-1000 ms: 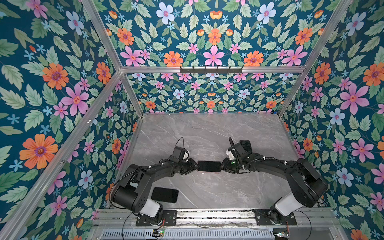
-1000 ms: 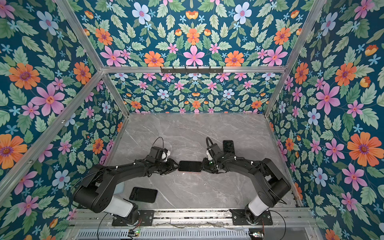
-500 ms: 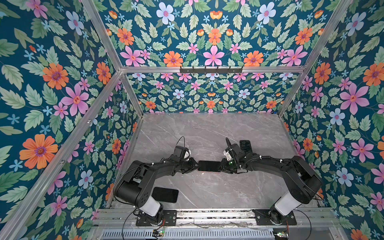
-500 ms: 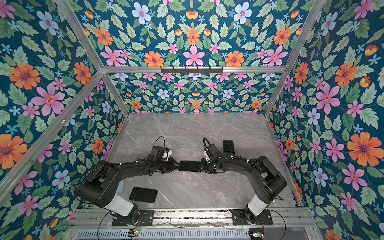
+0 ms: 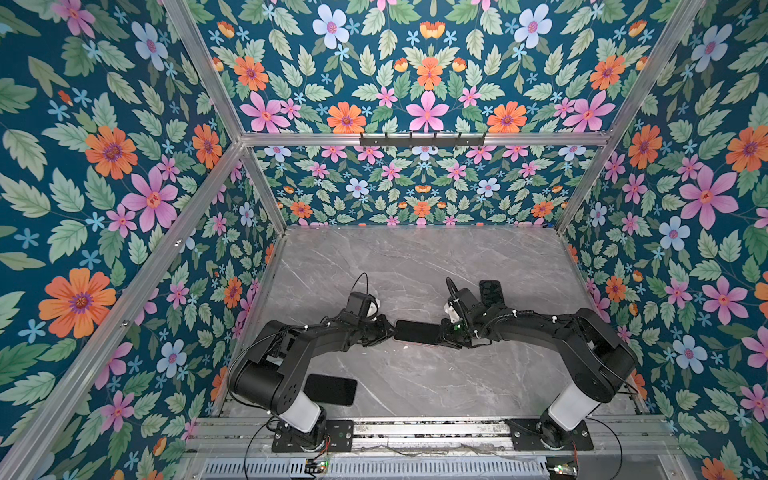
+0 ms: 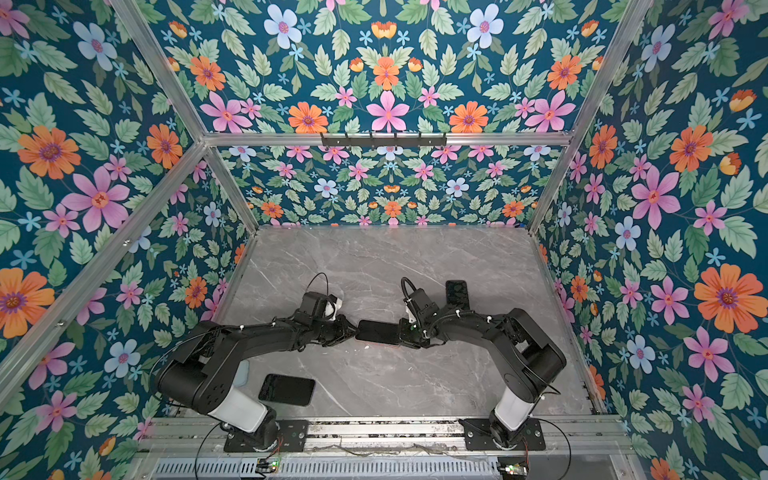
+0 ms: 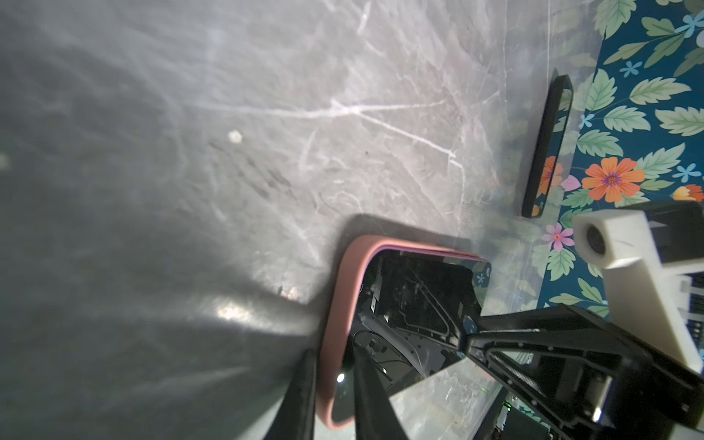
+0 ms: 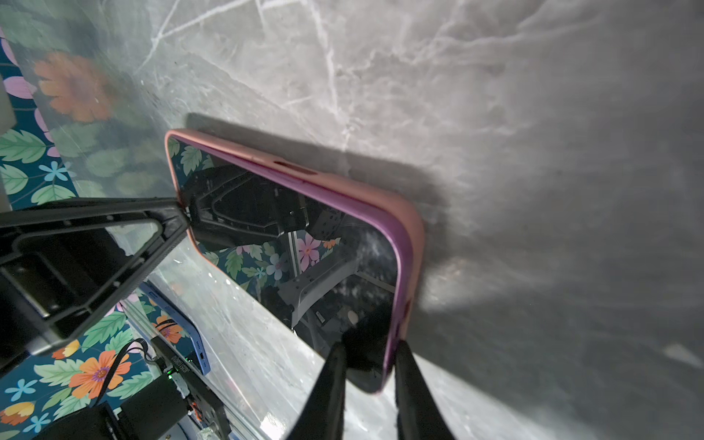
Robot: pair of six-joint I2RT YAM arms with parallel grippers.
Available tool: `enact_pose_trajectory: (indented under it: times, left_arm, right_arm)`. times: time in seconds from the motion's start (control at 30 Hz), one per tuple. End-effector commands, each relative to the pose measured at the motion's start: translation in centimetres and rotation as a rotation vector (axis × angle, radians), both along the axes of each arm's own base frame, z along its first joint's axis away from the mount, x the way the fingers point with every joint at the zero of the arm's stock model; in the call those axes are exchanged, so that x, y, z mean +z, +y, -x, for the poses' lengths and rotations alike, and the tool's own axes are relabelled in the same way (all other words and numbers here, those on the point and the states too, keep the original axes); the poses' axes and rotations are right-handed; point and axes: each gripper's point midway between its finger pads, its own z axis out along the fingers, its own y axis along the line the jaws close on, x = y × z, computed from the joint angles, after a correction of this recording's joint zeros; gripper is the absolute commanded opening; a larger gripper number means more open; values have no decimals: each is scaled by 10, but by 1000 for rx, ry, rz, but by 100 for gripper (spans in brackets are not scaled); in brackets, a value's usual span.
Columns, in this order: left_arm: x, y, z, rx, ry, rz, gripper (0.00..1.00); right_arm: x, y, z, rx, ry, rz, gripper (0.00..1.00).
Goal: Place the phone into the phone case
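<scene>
Phone (image 5: pixel 417 332) lies screen-up in its pink case (image 7: pixel 337 324) mid-tabletop (image 5: pixel 415 386). Your left fingers (image 7: pixel 301 400) pinch one short end of the case and your right fingers (image 8: pixel 329 392) the opposite end, both nearly closed.

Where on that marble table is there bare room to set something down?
The back of the table, between rear wall and arms, is bare. So is the front middle, between the black phone and the right arm's base. Crowded: the centre, where the left end effector and right end effector pinch the pink-cased phone, another dark phone just behind.
</scene>
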Motion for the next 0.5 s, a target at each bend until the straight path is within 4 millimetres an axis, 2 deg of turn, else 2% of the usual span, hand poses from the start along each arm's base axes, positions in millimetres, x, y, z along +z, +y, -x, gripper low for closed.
enact_pose_trajectory:
  times: [0.0, 0.13, 0.17, 0.23, 0.47]
  left_arm:
    - [-3, 0, 6, -17, 28, -13, 20]
    - [-4, 7, 1, -25, 20, -84, 23]
    - [-4, 9, -2, -27, 13, -100, 25]
    - [-1, 9, -7, -32, -3, -117, 29]
    - [3, -1, -29, -50, -36, -112, 37]
  right_arm:
    - [5, 9, -1, 19, -21, -32, 22]
    - [0, -2, 3, 16, -18, 21, 25]
    - [12, -3, 1, 16, -49, 11, 28]
    - [14, -6, 2, 12, -58, 25, 32]
    - [18, -11, -1, 19, -80, 55, 42]
